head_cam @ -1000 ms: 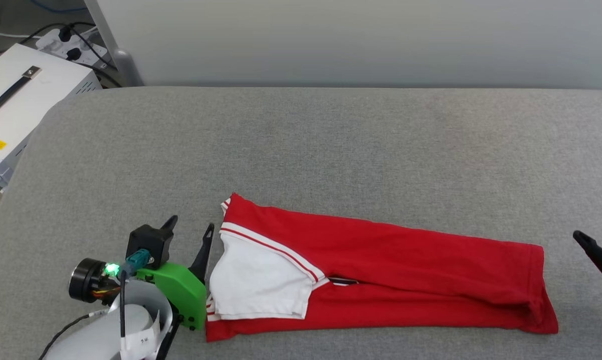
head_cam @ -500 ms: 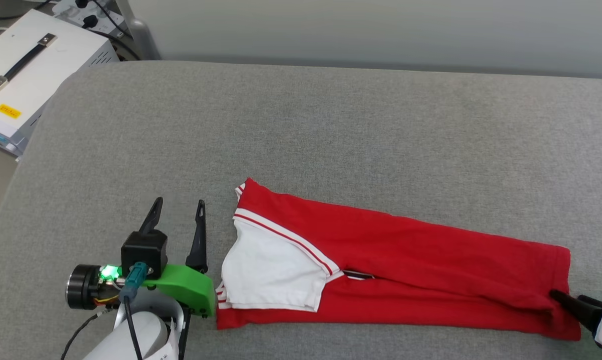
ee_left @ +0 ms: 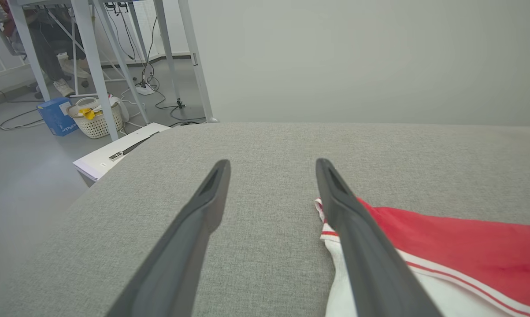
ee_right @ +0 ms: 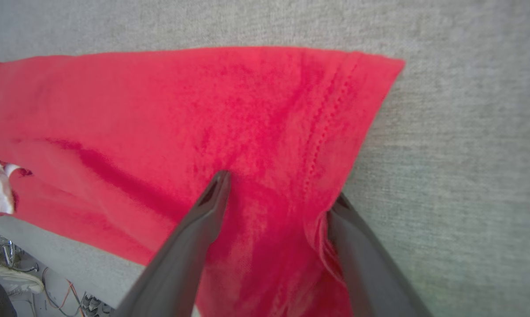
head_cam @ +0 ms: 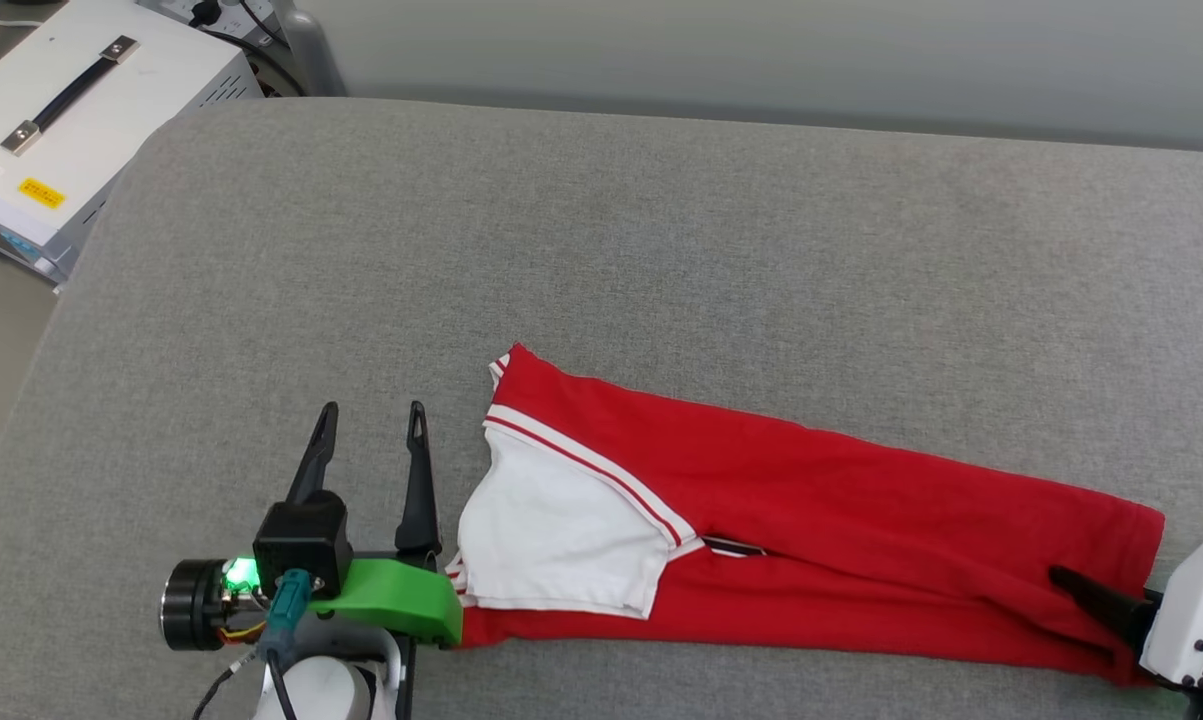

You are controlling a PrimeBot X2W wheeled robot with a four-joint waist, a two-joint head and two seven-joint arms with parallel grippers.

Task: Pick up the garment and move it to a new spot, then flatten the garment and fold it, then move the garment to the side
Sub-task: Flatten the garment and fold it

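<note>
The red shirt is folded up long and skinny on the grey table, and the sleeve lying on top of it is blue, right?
Not quite. The sleeve lying on top is white with red-and-white striped trim, not blue, as the head view shows. The rest is right: the red shirt lies folded long and narrow on the grey table.

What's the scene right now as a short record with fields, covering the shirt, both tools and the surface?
garment: red, folded into a long strip, white sleeve on top at the robot's left end, lying flat
surface: grey fabric-covered top
left tool: open, beside the sleeve end, holding nothing
right tool: open, straddling the hem end, not closed on it
nearby: white box with a black handle, past the surface's far left corner
</note>
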